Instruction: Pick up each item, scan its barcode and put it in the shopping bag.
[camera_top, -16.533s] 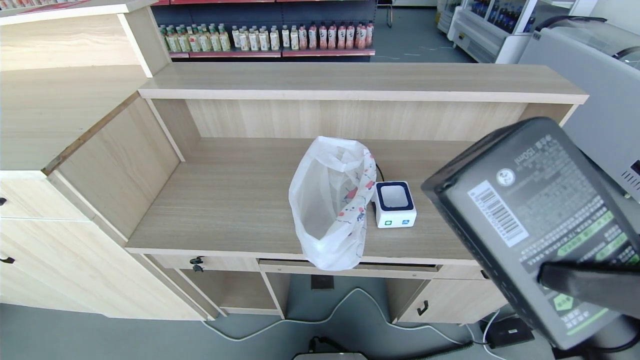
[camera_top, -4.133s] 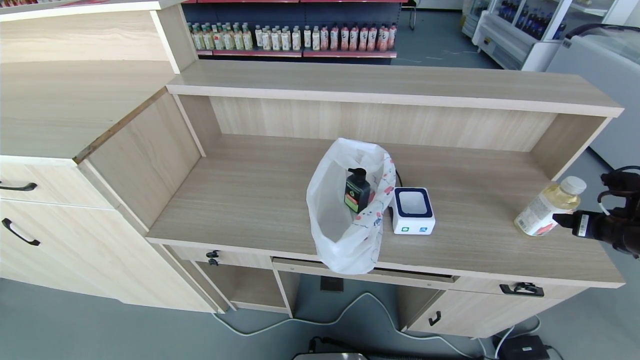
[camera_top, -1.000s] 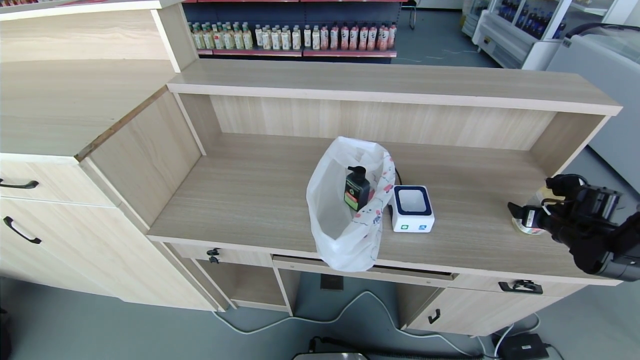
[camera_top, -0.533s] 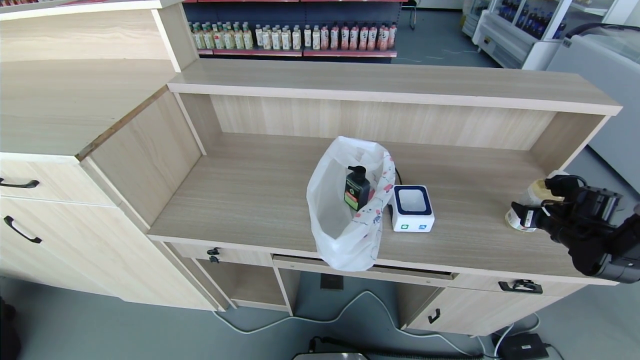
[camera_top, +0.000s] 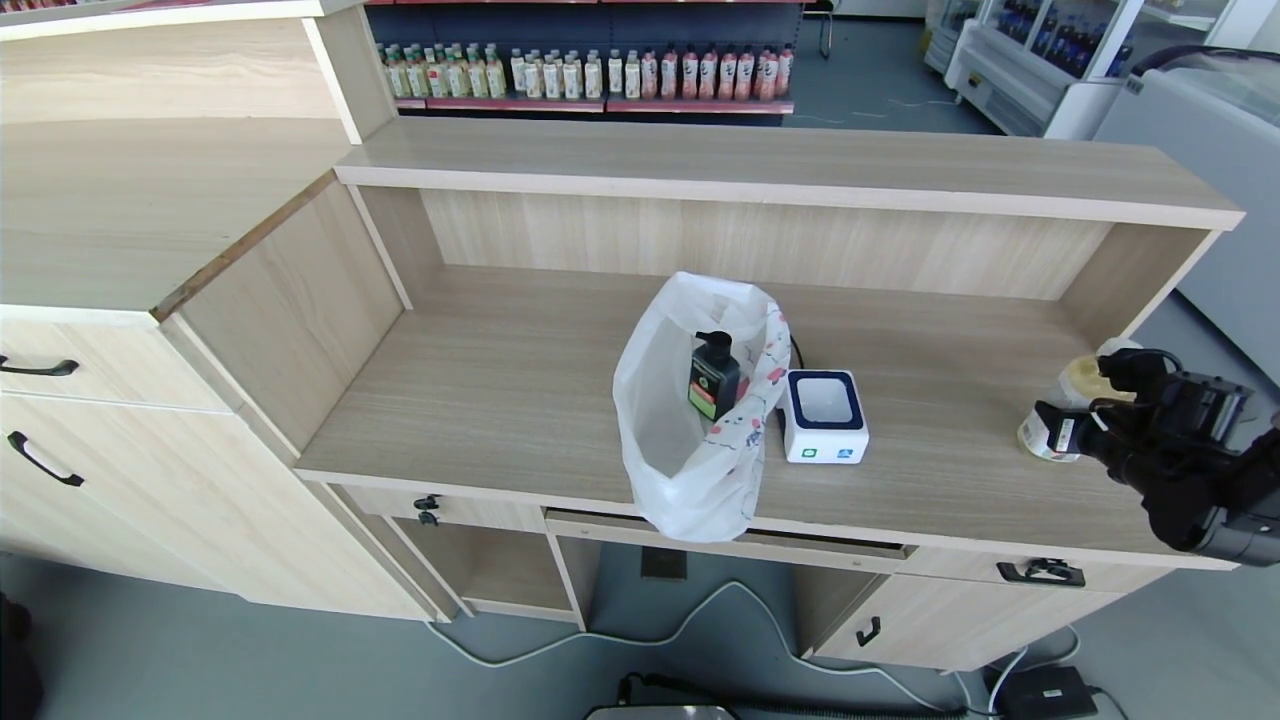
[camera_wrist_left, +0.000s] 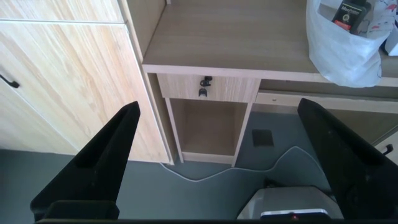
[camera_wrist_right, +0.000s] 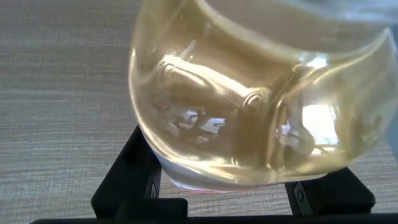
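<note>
1. Head view: 1 shopping bag (camera_top: 690, 450) stands open at the table's (camera_top: 500, 400) front edge, with 1 black pump bottle (camera_top: 713, 378) upright inside.
2. 1 white scanner (camera_top: 824, 415) sits just beside the bag (on its right).
3. 1 bottle of yellowish liquid (camera_top: 1042, 437) leans near the table's right end, clamped in the right claw (camera_top: 1082, 398).
4. The left claw (camera_wrist_left: 217, 162) hangs out in front of the table, its 2 fingers spread wide.

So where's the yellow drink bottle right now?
In the head view the bottle is at the right end of the counter, tilted in the right gripper, well to the right of the scanner.
</note>
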